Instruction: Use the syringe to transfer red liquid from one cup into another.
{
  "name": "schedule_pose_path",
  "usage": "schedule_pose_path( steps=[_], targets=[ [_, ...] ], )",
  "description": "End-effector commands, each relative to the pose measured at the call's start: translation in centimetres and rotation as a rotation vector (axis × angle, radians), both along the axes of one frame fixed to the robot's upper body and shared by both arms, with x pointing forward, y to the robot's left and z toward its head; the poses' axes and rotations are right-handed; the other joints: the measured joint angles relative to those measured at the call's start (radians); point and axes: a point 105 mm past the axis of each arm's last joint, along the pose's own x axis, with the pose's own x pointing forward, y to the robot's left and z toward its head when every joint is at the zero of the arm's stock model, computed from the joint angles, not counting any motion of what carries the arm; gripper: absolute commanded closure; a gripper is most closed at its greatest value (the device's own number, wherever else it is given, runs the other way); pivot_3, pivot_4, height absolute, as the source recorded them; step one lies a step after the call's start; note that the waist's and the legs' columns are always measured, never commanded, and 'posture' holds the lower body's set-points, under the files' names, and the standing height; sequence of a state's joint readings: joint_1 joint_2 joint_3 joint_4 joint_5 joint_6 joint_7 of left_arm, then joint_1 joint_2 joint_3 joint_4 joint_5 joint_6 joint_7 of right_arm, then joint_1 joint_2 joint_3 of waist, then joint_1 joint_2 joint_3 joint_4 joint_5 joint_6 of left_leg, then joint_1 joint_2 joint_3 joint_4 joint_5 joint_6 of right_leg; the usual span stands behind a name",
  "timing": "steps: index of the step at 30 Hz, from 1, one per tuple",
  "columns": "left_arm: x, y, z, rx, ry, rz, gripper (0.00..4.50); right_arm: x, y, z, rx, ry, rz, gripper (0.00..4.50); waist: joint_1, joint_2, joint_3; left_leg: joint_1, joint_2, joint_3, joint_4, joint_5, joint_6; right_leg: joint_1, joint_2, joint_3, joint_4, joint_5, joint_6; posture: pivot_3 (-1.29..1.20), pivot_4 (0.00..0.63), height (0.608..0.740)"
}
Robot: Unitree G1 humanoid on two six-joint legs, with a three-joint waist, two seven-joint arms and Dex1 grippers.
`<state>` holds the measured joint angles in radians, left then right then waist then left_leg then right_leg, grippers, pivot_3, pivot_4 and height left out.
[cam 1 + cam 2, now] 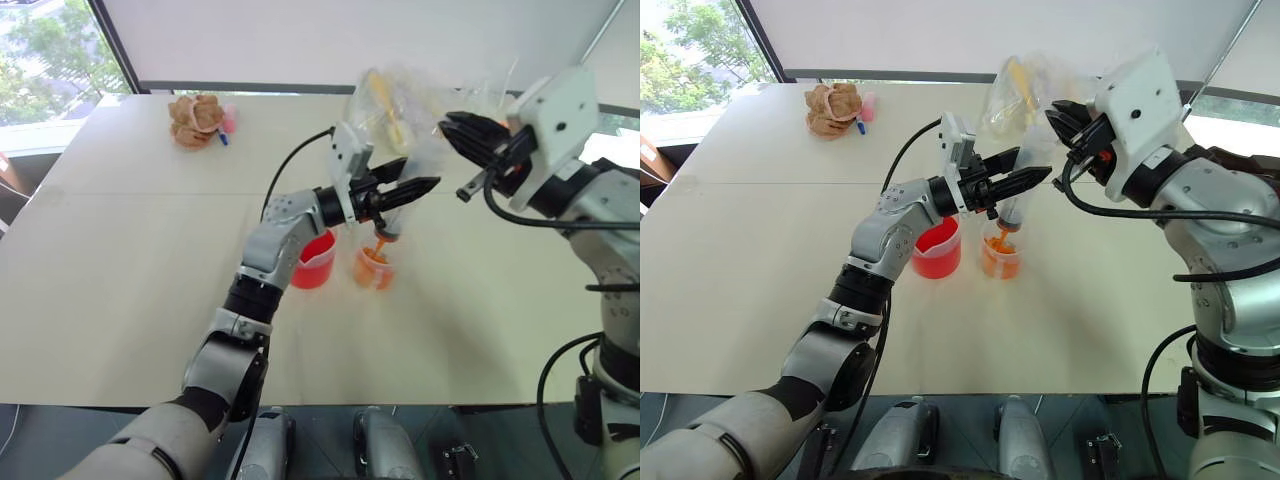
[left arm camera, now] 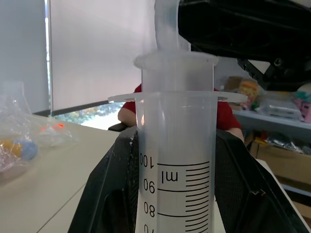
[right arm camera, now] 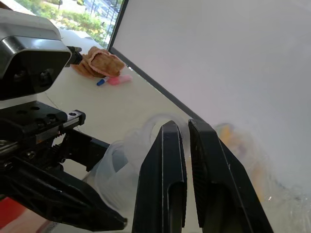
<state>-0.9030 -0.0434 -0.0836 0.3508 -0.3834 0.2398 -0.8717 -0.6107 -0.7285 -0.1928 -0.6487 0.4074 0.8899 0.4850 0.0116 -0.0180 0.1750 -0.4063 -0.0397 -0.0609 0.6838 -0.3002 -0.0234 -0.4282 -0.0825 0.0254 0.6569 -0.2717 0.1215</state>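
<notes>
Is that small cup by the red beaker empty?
No. The small cup holds orange liquid at its bottom, under the syringe tip.

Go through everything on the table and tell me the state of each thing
Large clear plastic syringe: upright, orange tip over the small cup.
Small clear round cup: holds orange liquid.
Spouted clear beaker: holds red liquid.
Left tool: shut on the syringe.
Right tool: shut at the plunger top.

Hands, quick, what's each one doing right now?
Left hand: closed on the syringe barrel.
Right hand: closed on the plunger top.
</notes>
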Motion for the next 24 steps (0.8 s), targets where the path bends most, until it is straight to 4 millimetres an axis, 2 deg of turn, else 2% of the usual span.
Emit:
schedule_pose_path(
  steps=[1,4,7,10,12,13,16,21,24],
  targets=[
    [-2.0,-0.3,6.2,-0.154,-0.157,-0.035,3.01,-2.0,4.5,-4.1,-0.056,0.163,0.238,4.45,0.000,0.000,0.000,0.000,0.000,0.000,0.000,0.000,0.000,0.000,0.000,0.000,0.000,0.000,0.000,0.00,0.150,0.740],
    [-1.9,-0.3,6.2,-0.153,-0.156,-0.034,3.01,-2.0,4.5,-4.5,-0.062,0.177,0.239,4.45,0.000,0.000,0.000,0.000,0.000,0.000,0.000,0.000,0.000,0.000,0.000,0.000,0.000,0.000,0.000,0.00,0.150,0.740],
    [-2.0,-0.3,6.2,-0.152,-0.156,-0.036,3.01,-1.8,4.0,-4.0,-0.045,0.163,0.218,4.45,-0.001,0.000,0.000,0.000,0.000,0.000,0.000,0.000,0.000,0.000,0.000,0.000,0.000,0.000,0.000,0.00,0.150,0.740],
    [-2.0,-0.3,6.1,-0.153,-0.154,-0.039,3.01,-1.5,3.2,-3.1,-0.024,0.137,0.189,3.39,0.000,0.000,0.000,0.000,0.000,0.000,0.000,0.000,0.000,0.000,0.000,0.000,0.000,0.000,0.000,0.00,0.150,0.740],
    [-2.1,-0.3,6.2,-0.155,-0.152,-0.044,3.01,-1.6,2.7,-2.4,-0.026,0.119,0.180,2.35,-0.001,0.000,0.000,0.000,0.000,0.000,0.000,0.000,0.000,0.000,0.000,0.000,0.000,0.000,0.000,0.00,0.150,0.740],
    [-2.2,-0.3,6.2,-0.158,-0.150,-0.050,3.01,-1.6,2.1,-1.7,-0.029,0.095,0.161,1.69,0.000,0.000,0.000,0.000,0.000,0.000,0.000,0.000,0.000,0.000,0.000,0.000,0.001,0.000,0.000,0.00,0.150,0.740],
    [-2.4,-0.1,6.7,-0.183,-0.130,-0.063,3.01,-3.1,0.8,0.4,0.048,0.110,0.232,0.16,0.001,0.000,0.000,0.000,0.000,0.000,0.000,0.000,0.000,0.000,0.000,0.000,0.000,0.000,0.000,0.00,0.150,0.740],
    [-2.3,0.6,7.2,-0.175,-0.129,-0.047,3.01,-5.9,-1.0,-0.2,0.097,0.232,0.334,0.16,0.002,0.000,0.000,0.000,0.000,-0.001,0.000,-0.001,0.002,0.002,0.000,0.000,-0.001,0.000,0.000,0.00,0.150,0.740],
    [-1.4,1.6,7.6,-0.172,-0.104,-0.008,3.01,-5.9,-3.8,0.4,0.233,0.209,0.273,0.16,-0.001,0.001,0.000,0.001,0.000,0.000,0.000,-0.001,0.003,0.003,0.000,0.000,-0.001,0.000,0.000,0.00,0.150,0.740]
  ],
)
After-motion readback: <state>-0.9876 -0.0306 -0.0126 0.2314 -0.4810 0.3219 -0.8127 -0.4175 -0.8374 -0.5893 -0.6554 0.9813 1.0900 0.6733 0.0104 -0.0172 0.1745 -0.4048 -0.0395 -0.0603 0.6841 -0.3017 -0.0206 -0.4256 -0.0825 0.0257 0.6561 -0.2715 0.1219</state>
